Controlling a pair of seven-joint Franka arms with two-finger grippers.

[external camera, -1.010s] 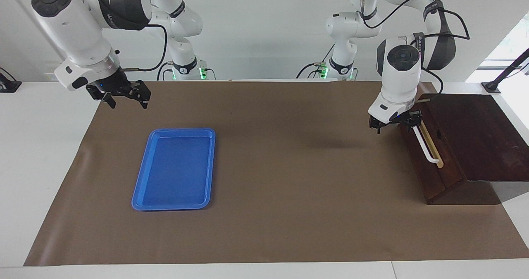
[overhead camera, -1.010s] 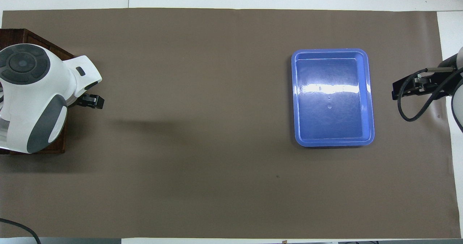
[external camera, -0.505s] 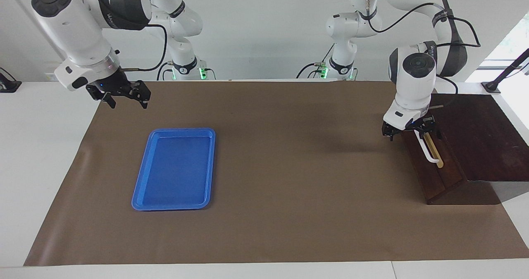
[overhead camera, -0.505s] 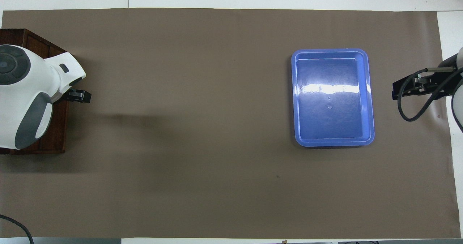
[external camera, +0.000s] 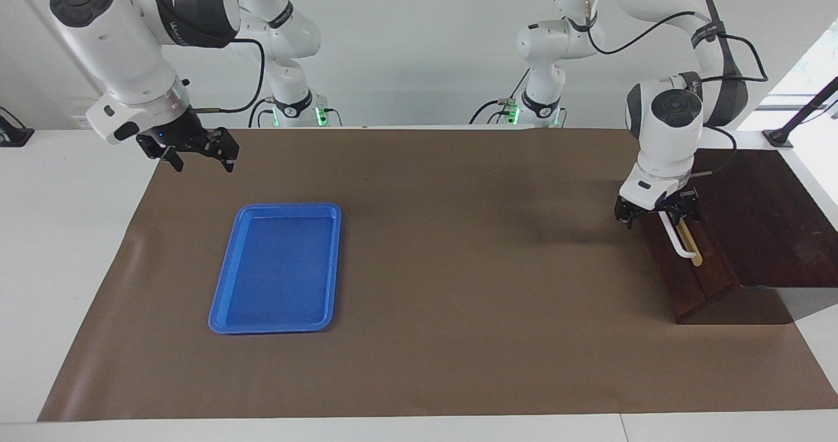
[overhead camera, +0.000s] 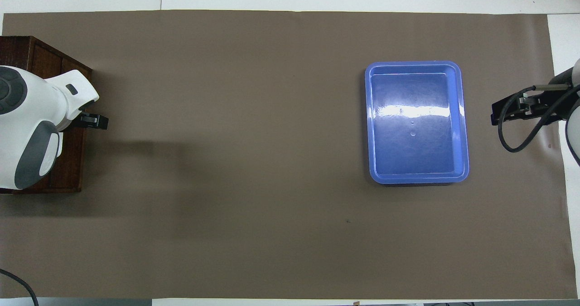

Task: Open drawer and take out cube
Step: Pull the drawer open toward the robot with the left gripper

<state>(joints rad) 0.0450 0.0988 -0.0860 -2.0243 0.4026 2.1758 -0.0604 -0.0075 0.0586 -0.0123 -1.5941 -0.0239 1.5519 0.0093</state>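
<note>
The drawer (external camera: 687, 258) is shut: its dark front sits flush in the cabinet (external camera: 759, 219) at the left arm's end of the table, and no pale interior shows. The left gripper (external camera: 656, 211) is at the robot-side end of the white bar handle (external camera: 677, 239), its fingers spread wide on either side of the bar and closed on nothing; whether a fingertip already touches the bar cannot be told from the facing view. In the overhead view the arm's own body covers the handle, and only one dark fingertip shows at the cabinet's front edge. The cube is not visible in either view; it is judged to be inside the closed drawer, directly under and past the left gripper. The right gripper (external camera: 196, 152) waits in the air over the brown mat (external camera: 458, 245), jaws open and empty, with the blue tray (external camera: 226, 311) lying below it and farther from the robots. Assessment: no step of the task is complete. Outstanding: closing on the handle, pulling the drawer out, reaching in, and lifting the cube clear. The work stands at the approach to the handle.
</note>
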